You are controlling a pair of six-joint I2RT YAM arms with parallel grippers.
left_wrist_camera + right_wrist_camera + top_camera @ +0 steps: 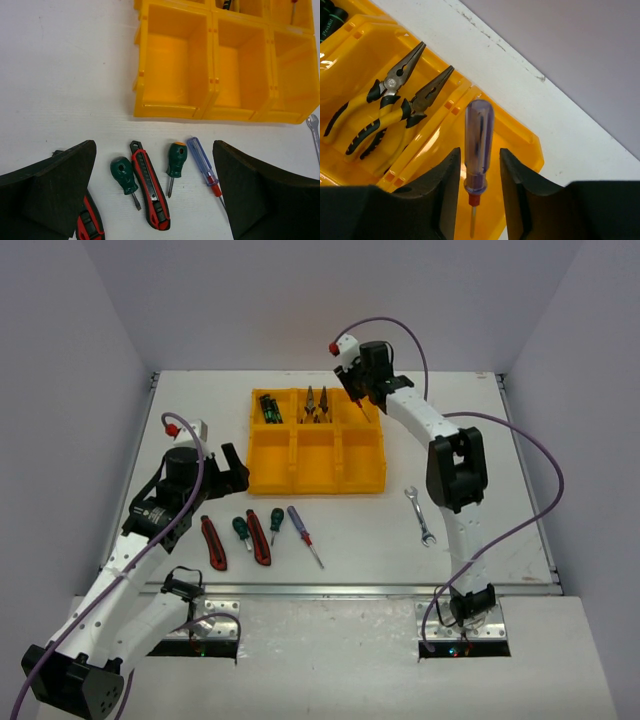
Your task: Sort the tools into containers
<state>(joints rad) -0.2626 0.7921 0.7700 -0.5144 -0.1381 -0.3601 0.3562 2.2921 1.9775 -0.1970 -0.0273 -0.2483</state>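
One white table (500, 440) carries everything. Next in size is the yellow tray (316, 483), 2 rows of 3 compts, used here as the ref point.

L gripper (154, 145) hangs off the tray's near-left side, over the loose tools. Its jaws are spread fully wide w/ nothing btwn them. R gripper (479, 150) sits over the tray's far-right compt w/ jaws only part open. A purple screwdriver (479, 135) stands upright btwn the fingers, handle up, red collar & shaft pointing down into that compt. A thin gap shows each side of the handle, so the fingers don't seem to press it.

Far-middle compt: 2 yellow-handled pliers (395, 82) side by side, noses toward the far wall.

On the table along the tray's near side lie 2 red-black utility knives (214, 542) (259, 537). Right of them is a 2nd purple-handled screwdriver (305, 535). A silver wrench (420, 515) lies off the tray's near-right corner, well apart from that row. 2 stubby green screwdrivers (240, 530) (276, 522) sit either side of the right-hand knife.

Far-left compt: slim dark green drivers (271, 407). Pale lettering shows on one handle in the R wrist view, cut by the frame edge & not legible.
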